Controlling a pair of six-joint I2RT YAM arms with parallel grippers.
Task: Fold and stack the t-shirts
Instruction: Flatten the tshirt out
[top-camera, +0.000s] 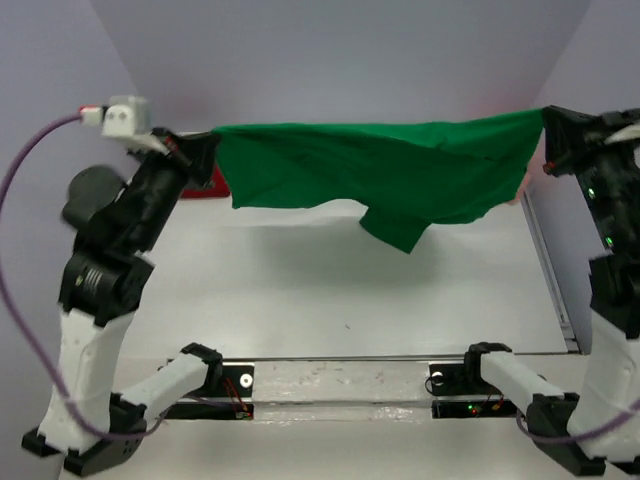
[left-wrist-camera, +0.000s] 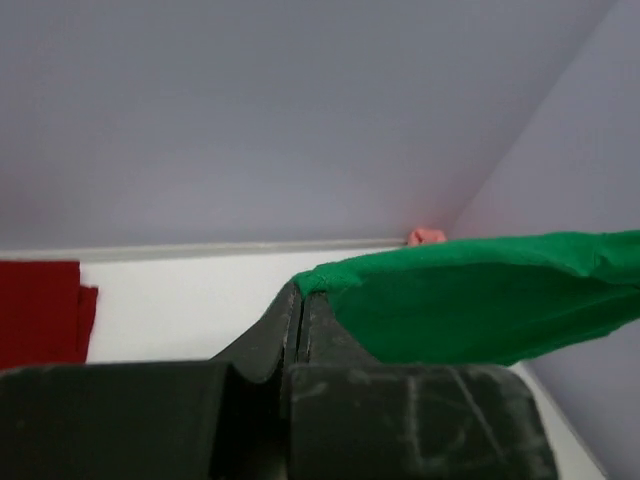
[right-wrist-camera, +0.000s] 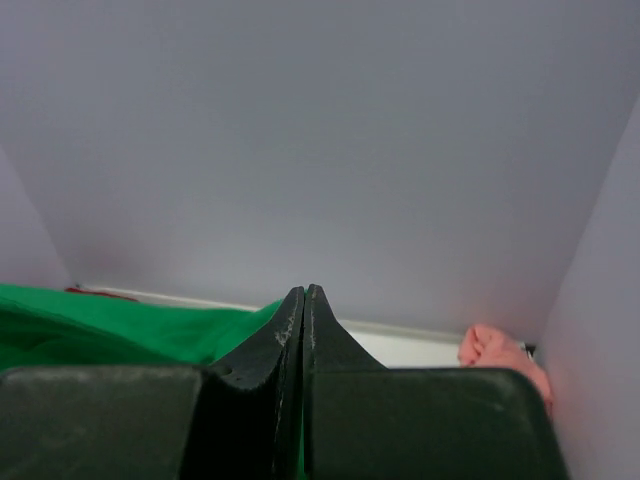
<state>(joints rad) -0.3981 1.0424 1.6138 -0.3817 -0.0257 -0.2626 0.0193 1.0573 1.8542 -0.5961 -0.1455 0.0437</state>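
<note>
- Green t-shirt (top-camera: 400, 170): bright, plain, wrinkled, held in the air over the far half of the table (top-camera: 300, 300), one part drooping lower at the middle.
- Its long axis runs left-right and the top edge is nearly level.
- Left gripper (top-camera: 205, 148) is clamped on its left end, right gripper (top-camera: 546, 125) on its right end.
- Dark red t-shirt (left-wrist-camera: 35, 310) lies far left, pink t-shirt (right-wrist-camera: 500, 355) far right.
</note>
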